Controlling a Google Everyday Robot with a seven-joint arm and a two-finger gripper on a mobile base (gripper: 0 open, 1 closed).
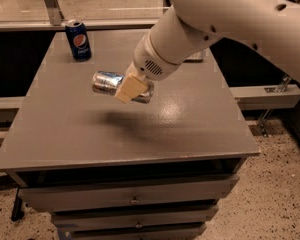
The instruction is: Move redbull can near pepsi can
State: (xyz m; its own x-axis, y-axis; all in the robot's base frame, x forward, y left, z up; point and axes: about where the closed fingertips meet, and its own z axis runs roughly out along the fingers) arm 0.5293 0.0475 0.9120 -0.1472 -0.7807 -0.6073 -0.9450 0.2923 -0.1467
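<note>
Above the middle of the grey table (200, 119), my gripper (132, 90) is clamped on the redbull can (105, 82), holding it sideways off the surface. I see the pepsi can (78, 40) upright near the far left corner, apart from it.

- Dim, warm light from above; soft glare on the table (190, 115) (right of centre).
- The gripper (131, 89), holding the redbull can (105, 82) aloft, casts a diffuse shadow below.
</note>
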